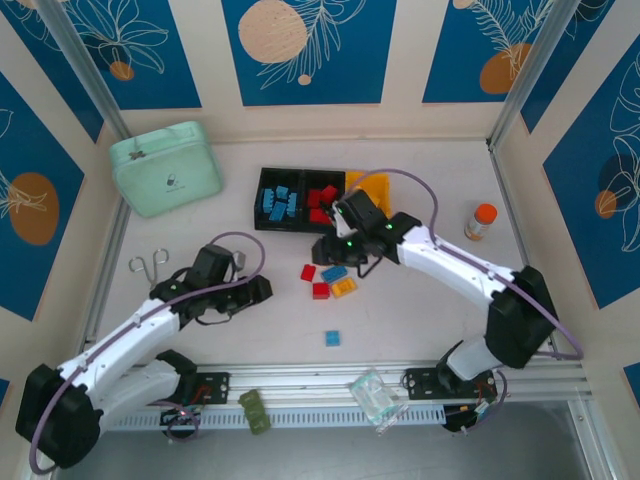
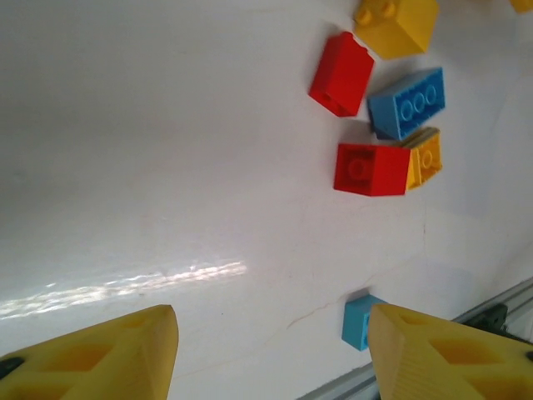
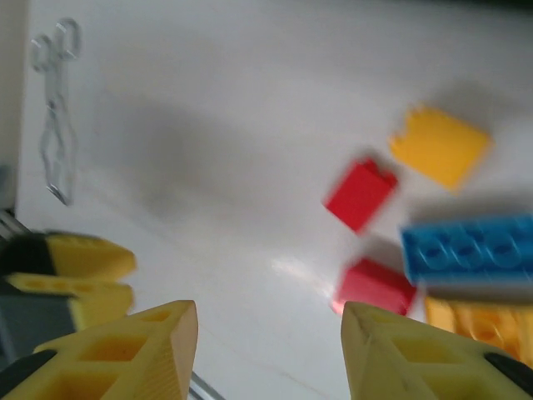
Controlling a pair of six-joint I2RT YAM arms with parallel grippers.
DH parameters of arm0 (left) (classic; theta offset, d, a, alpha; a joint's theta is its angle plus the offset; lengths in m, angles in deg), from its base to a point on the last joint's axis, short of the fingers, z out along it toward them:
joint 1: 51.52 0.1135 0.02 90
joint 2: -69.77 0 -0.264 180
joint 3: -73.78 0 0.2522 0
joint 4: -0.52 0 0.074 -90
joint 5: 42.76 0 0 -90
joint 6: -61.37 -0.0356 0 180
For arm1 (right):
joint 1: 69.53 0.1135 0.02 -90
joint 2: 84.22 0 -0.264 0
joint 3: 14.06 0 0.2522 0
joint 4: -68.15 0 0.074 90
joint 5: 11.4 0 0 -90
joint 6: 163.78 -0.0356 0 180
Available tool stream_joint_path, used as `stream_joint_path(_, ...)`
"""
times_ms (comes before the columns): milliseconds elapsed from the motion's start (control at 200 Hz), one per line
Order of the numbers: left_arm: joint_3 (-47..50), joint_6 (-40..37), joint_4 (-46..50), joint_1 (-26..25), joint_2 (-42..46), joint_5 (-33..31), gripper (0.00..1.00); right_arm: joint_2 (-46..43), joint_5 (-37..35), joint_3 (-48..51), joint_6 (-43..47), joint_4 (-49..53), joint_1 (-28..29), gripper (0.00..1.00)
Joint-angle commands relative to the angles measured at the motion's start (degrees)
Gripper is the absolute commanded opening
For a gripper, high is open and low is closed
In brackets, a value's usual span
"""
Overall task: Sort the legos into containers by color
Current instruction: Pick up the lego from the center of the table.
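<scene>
- Blue lego [image 1: 332, 338]: alone, near tabletop [image 1: 420, 320] edge.
- Left claw [image 2: 273, 342]: jaws apart, empty.
- Loose legos [image 1: 328, 281]: mid-tabletop cluster.
- Right claw [image 3: 268, 333]: apart, empty, by the cluster. Best to straddle one brick squarely.
- Containers [image 1: 262, 200]: behind, part-filled.

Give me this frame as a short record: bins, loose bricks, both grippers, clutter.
bins: three joined in a row
left black bin: blue legos
middle black bin: red legos
yellow bin: partly behind the right arm
loose legos: six on the table, two red, two blue, two yellow
left gripper: open, nothing held
right gripper: open, nothing held, close to the loose legos
clutter: mint-green case, scissors, orange-capped bottle
</scene>
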Motion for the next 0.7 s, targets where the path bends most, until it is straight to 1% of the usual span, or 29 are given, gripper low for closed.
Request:
stream_joint_path(0, -4.03, -1.18, -2.62, -4.23, -4.28, -2.95, 0.61, -7.68, -1.84, 6.4, -2.7, 1.24, -1.26, 0.51)
stream_joint_path(190, -10.72, -2.6, -3.25, -11.47, -15.08, -6.69, 0.62, -19.7, -2.22, 16.91, -6.02, 3.72, -3.36, 0.56)
stream_joint_path(310, -15.82, -3.99, -2.07, -14.92, -21.79, -9.03, 0.64, -25.12, -2.18, 21.29, -7.55, 5.87, -4.6, 0.57)
stream_joint_path(520, -23.4, -5.21, -0.22, -18.01, -31.95, -12.64, 0.68, -31.64, -2.0, 25.82, -8.85, 8.94, -6.57, 0.57)
stream_joint_path(695, -31.22, -6.73, 4.41, -19.98, -41.1, -15.86, 0.72, -33.85, -0.8, 27.94, -8.81, 9.41, -9.08, 0.57)
